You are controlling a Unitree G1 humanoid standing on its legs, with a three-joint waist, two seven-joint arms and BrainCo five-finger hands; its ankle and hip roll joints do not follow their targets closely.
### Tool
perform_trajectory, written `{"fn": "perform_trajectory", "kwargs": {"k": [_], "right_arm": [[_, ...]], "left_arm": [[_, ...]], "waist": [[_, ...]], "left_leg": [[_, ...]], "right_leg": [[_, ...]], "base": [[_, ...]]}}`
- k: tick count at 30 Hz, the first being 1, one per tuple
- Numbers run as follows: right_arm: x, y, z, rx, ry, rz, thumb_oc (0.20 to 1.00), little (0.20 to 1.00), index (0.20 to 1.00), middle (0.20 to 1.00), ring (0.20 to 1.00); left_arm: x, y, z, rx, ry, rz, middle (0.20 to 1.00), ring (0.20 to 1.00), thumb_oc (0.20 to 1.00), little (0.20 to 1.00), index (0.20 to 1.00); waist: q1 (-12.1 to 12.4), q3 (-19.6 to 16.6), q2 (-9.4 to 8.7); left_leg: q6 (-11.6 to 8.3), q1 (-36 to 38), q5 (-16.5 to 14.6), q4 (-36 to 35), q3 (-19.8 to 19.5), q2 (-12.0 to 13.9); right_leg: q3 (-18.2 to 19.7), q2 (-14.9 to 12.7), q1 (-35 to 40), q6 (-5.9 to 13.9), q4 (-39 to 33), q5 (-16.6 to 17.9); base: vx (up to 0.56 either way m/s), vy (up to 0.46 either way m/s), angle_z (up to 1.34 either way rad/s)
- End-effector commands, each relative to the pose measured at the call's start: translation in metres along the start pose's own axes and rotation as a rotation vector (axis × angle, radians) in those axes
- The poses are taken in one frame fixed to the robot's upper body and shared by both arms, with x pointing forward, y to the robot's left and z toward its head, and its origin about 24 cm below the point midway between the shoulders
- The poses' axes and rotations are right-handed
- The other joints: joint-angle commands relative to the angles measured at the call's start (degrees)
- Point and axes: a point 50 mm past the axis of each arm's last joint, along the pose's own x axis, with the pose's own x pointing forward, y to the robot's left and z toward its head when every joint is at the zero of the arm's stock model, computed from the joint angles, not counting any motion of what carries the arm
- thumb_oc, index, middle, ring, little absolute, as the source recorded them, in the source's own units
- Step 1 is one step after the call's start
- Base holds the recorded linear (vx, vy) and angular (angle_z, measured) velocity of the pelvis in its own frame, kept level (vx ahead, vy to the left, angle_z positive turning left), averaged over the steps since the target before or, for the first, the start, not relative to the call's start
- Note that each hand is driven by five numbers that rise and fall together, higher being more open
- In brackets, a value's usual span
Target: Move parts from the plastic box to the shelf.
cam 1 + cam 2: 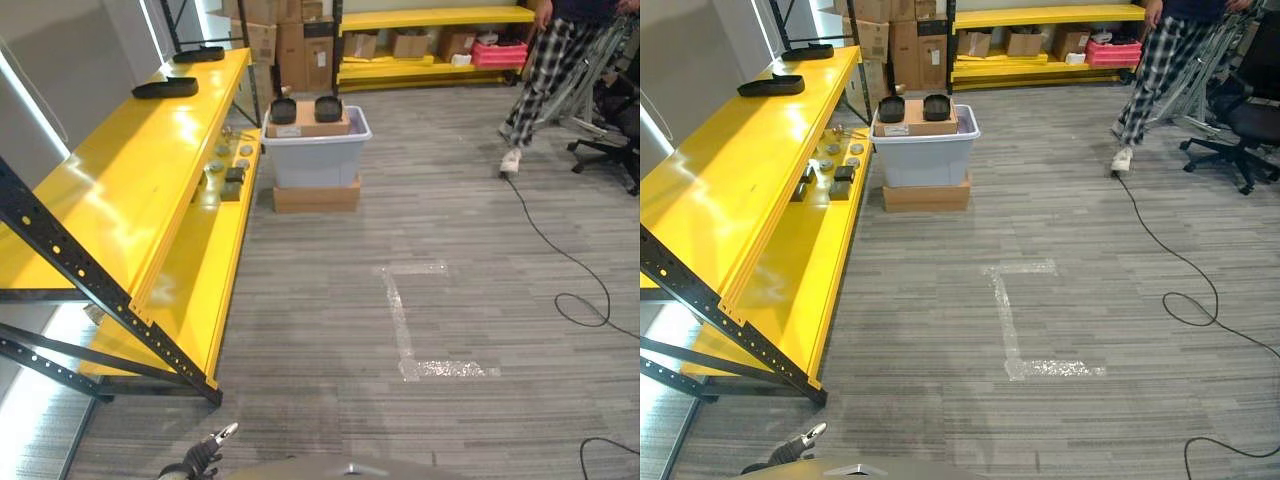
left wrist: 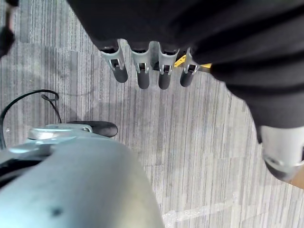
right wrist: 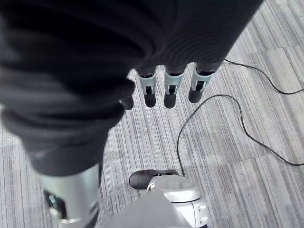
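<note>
Plastic box point(image 1: 317, 150), pale grey and open-topped, stands on a flat cardboard carton point(image 1: 316, 195) on the floor at the far end of the yellow shelf point(image 1: 130, 180), just beside the shelf's far corner. Across the box's rim lies a brown cardboard piece point(image 1: 308, 125), and on it sit two dark parts point(image 1: 284, 110), side by side and close together. Each looks like a shallow, dish-like black piece; finer form is too small to tell. Judged from their look, the parts are rigid moulded pieces, probably light to moderate in weight and not fragile, with smooth sides that could slip in a loose hold. A grasp across the rim, fingers on one wall and thumb on the opposite wall, seems the soundest place to take hold.

No clear long axis shows on the two parts in the box; both sit flat, open face upward. Two similar dark trays point(image 1: 165, 88) already rest on the shelf's upper level at the far left, their long axes running left to right. Smaller metal pieces point(image 1: 228, 165) lie on the lower level.

Left hand point(image 2: 149, 71) hangs over bare floor, fingers relaxed and holding nothing. Right hand point(image 3: 171, 90) likewise hangs released and empty. Both are well apart from the box. A person point(image 1: 545, 70) stands at far right.
</note>
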Motion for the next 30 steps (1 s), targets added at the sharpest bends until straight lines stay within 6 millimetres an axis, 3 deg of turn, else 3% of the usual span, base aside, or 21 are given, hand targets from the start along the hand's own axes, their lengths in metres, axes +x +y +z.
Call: {"fn": "perform_trajectory", "kwargs": {"k": [1,30], "right_arm": [[0.0,-0.006,-0.003,-0.008,0.043,-0.016,1.0,1.0,1.0,1.0,1.0],[-0.001,-0.005,-0.002,0.0,0.062,-0.032,1.0,1.0,1.0,1.0,1.0]], "left_arm": [[0.006,-0.003,0.019,-0.01,-0.049,-0.005,1.0,1.0,1.0,1.0,1.0],[0.005,0.004,0.003,-0.063,0.099,0.095,1.0,1.0,1.0,1.0,1.0]], "waist": [[1.3,-0.4,-1.19],[1.4,-0.4,-1.38]], "left_leg": [[-1.28,0.4,-3.7,-0.2,1.5,-0.1],[-1.34,1.2,-3.8,-0.2,2.0,0.1]], "right_leg": [[0.0,-2.6,-1.6,6.25,-2.6,5.2],[-0.2,-2.7,-1.0,6.17,-2.6,5.3]], "base": [[0.0,0.0,0.0],[0.0,0.0,0.0]]}}
